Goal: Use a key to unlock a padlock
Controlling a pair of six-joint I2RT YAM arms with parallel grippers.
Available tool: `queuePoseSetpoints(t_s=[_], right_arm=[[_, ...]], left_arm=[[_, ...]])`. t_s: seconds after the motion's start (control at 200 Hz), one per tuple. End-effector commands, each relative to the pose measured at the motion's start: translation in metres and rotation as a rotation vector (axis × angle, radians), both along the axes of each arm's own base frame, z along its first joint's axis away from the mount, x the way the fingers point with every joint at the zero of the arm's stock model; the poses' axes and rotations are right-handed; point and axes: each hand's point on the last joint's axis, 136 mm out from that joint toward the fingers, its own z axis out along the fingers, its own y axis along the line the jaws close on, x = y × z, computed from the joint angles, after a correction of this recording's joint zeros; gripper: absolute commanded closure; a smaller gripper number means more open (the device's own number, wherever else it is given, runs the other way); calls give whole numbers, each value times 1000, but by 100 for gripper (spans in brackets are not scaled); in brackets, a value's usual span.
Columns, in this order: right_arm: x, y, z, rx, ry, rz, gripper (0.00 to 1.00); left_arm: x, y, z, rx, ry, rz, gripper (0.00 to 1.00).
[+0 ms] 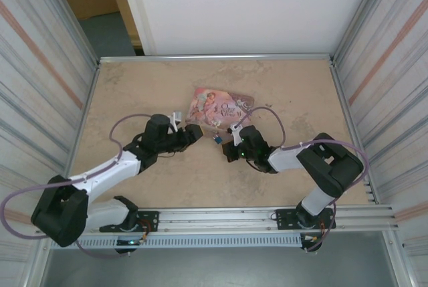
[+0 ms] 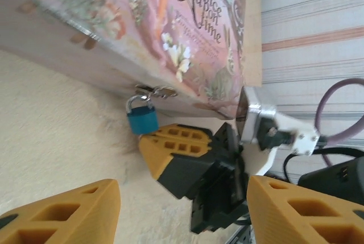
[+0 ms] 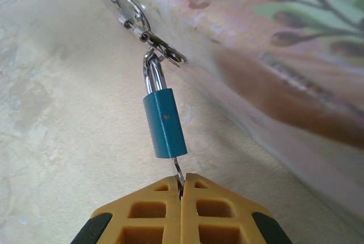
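Mid-frame in the right wrist view, the padlock (image 3: pixel 165 123) hung teal-bodied from the hasp (image 3: pixel 145 28) of the pink tin (image 3: pixel 273 56), whose lid lay shut, its contents hidden. Below it, the right gripper (image 3: pixel 182 184) pinched the key (image 3: pixel 178 171) set in the lock's underside. The left gripper (image 1: pixel 195 132) hung near, yellow fingers (image 2: pixel 68 213) spread wide, holding nothing.

Pink tin (image 1: pixel 221 108) (illustrated lid) on beige table (image 1: pixel 194 183).
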Motion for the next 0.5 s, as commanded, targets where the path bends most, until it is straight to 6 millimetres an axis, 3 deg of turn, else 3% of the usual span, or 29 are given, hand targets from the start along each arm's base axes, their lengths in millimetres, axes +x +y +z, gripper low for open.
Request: queuePoseSetpoints(t_s=[0.0,0.496], right_arm=[[-6,5,14,48,112,15,100],[-15,11,43,159,296,-46,100]], left_arm=[[1,7,4,-32,-45,45,40],[-4,16,-8,-193,-63,133,38]])
